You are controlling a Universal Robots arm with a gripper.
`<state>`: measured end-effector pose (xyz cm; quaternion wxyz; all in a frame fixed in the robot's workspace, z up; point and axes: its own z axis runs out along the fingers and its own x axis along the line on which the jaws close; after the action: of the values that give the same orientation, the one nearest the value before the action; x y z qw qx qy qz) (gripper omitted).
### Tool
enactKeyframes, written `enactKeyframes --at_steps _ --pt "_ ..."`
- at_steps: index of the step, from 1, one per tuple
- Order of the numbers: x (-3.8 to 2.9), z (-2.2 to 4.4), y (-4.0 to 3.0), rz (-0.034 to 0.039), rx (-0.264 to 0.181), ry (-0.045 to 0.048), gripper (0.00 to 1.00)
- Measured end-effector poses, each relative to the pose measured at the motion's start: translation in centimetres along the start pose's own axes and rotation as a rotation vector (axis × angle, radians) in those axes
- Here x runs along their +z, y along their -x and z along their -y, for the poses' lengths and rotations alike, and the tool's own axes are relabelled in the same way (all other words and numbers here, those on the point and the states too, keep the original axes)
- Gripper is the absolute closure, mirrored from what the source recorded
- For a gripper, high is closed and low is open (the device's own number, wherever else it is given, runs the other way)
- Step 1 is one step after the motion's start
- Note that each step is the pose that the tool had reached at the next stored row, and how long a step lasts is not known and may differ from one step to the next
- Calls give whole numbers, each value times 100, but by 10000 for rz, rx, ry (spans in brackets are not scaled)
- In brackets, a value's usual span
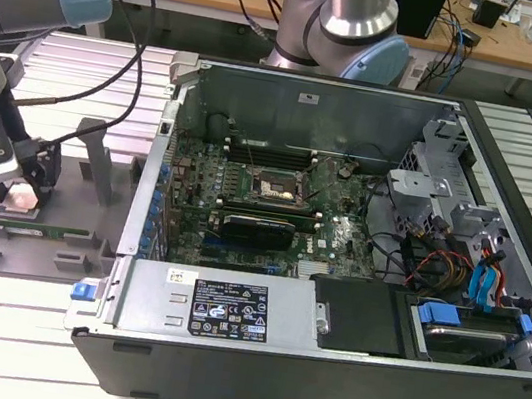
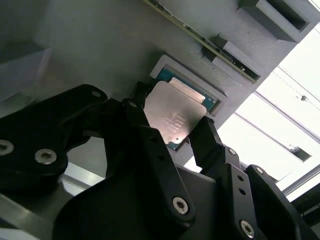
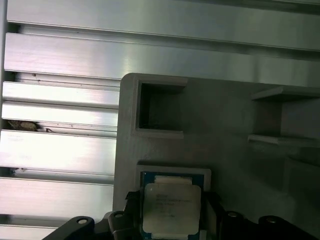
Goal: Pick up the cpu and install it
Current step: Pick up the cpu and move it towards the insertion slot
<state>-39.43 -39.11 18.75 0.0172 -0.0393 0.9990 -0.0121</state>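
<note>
Had the jaws part open around the cpu [image 2: 175, 117], one finger on each side, not yet gripping it, with the metal plate facing both wrist cameras. Found it flat in its nest [image 2: 162, 65] in the grey tray [image 1: 78, 170], on the counter [image 1: 14, 322] to the exterior view's left of the open case [image 1: 381, 112]. Judged it still in the nest, the blue-green rim showing in both wrist views being its own board around the metal plate.

Placed the socket [image 1: 278, 189] well apart from the jaws, toward the exterior view's right, on the motherboard [image 1: 341, 237] inside the case, with the case wall between. Found no long axis to mind in a square chip.

Could not make out corner marks, the underside, or whether the socket bracket stood open. Lost the near cpu edge behind the jaws in the first wrist view.
</note>
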Motion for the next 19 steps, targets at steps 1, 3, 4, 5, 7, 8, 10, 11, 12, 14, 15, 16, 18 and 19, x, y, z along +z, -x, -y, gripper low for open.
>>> enactKeyframes --at_steps 1,3,4,5,7,8,10,11,12,14,15,16,18,19 --pt "1 0 0 0 0 -1 38" --pt "1 0 0 0 0 0 45" --pt "2 0 0 0 0 0 45" --pt "2 0 0 0 0 0 45" --pt "3 0 0 1 0 0 45" --pt "3 0 0 1 0 0 45" --pt "3 0 0 1 0 0 45" --pt "2 0 0 3 1 -1 45" --pt "-5 0 1 6 2 -1 45" --pt "-36 1 2 2 1 -2 45" --pt "-42 1 2 2 2 -1 45" --pt "-46 1 2 2 2 -1 45" --pt "-71 2 3 0 1 -2 45" --pt "-86 2 3 1 1 -2 45"
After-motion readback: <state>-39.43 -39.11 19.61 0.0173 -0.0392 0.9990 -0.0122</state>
